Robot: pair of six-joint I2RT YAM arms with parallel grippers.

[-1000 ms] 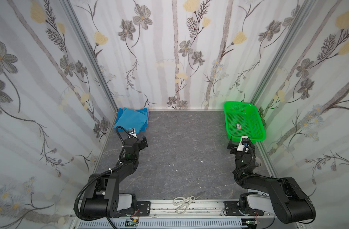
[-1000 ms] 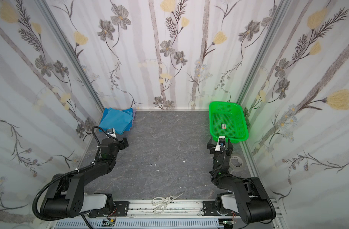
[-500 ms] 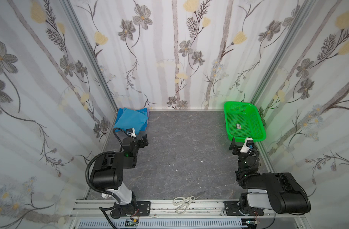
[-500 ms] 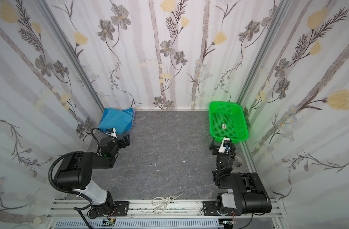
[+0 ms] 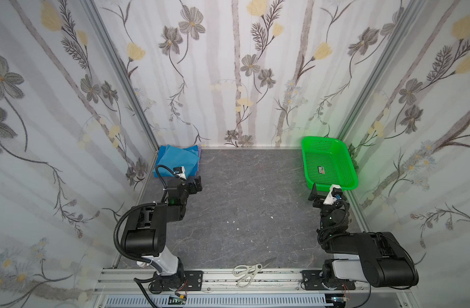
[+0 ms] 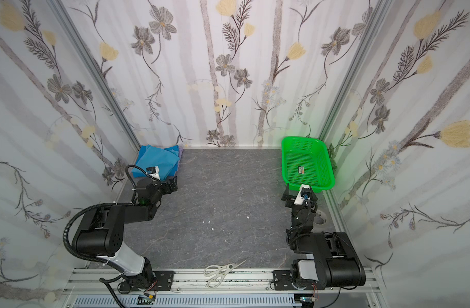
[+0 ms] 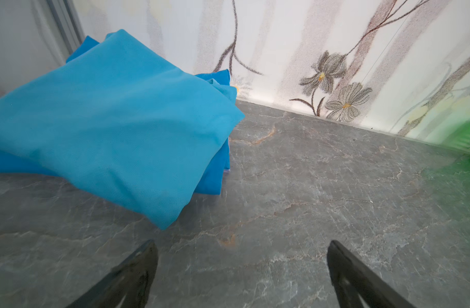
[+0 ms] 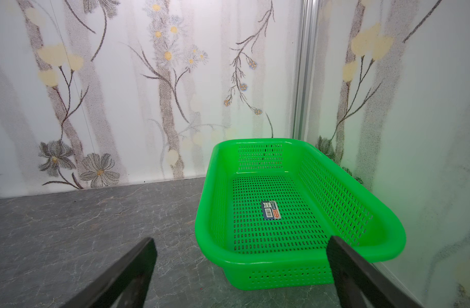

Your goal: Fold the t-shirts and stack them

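**A:** Where do your t-shirts sit in the top views?

**B:** In both top views the t-shirts are stacked in the 11 o'clock corner of the bench, against the walls. The sky-blue shirt lies on top, turned askew, with one corner pointing to about 5 o'clock. Its fold looks nearly square from up here, so I cannot tell you its long axis.

**A:** And your hands?

**B:** Your left hand hovers just beside that 5 o'clock corner, released and holding nothing. Your right hand is released too, at the 6 o'clock end of the green basket. The basket lies at 1 o'clock, its long axis running 12 to 6. Scissors lie on the front rail at 6 o'clock.

**A:** The left wrist view?

**B:** The sky-blue shirt lies folded flat over the deeper blue shirts. Its nearest corner aims toward your left hand, with bare bench between them. The fingers are spread wide.

**A:** The right wrist view?

**B:** Your right hand gapes at the basket's near end. One finger crosses the near rim in the picture, and I cannot tell whether they touch. A sticker lies on the basket floor.
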